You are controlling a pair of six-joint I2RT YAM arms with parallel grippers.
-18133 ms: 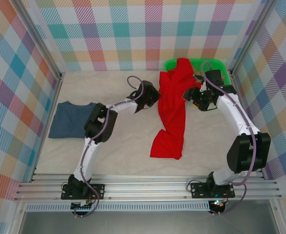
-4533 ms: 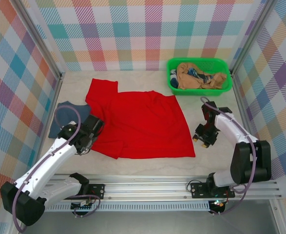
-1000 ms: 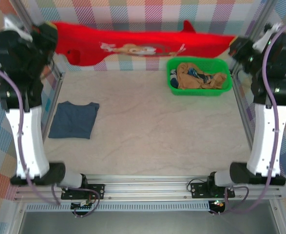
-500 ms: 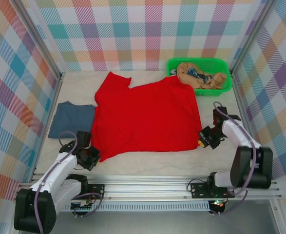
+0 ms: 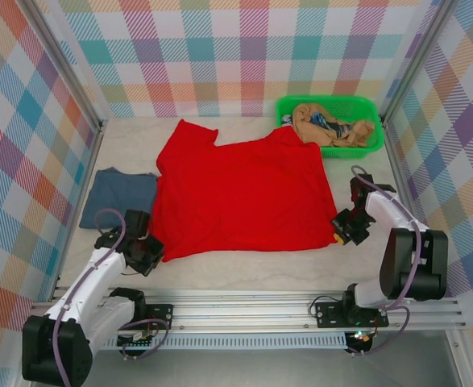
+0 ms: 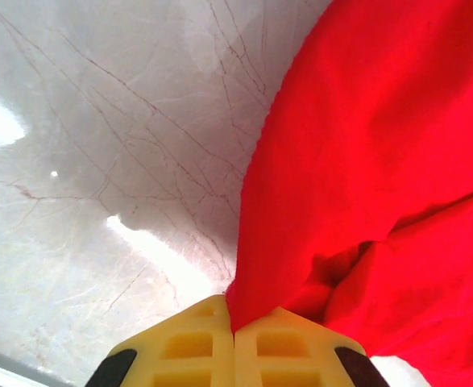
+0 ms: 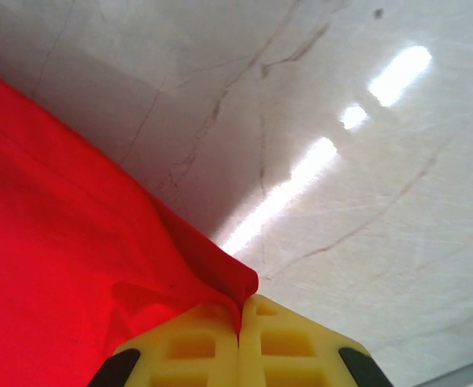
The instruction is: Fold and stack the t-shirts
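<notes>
Left wrist view: the left fingers are clenched on a corner of the red t-shirt. The cloth bunches out of the seam between the yellow pads and fans away ahead and to their right. To their left lies bare, marbled tabletop.

In the right wrist view, the right fingers are likewise pinched tight on red cloth. A small fold peaks just ahead of the tips, and the shirt spreads off to their left. Glossy tabletop runs ahead and to the right.

The top external view adds the whole layout. The red t-shirt lies spread flat, plain side up, between the left fingers and the right fingers, each holding one near corner low on the tabletop. Beyond the left fingers, a folded slate-blue t-shirt lies with its right edge under the red one. Far beyond the right fingers, a green basket of crumpled tan clothes sits at the back, with the red shirt's far corner reaching its near-left corner.
</notes>
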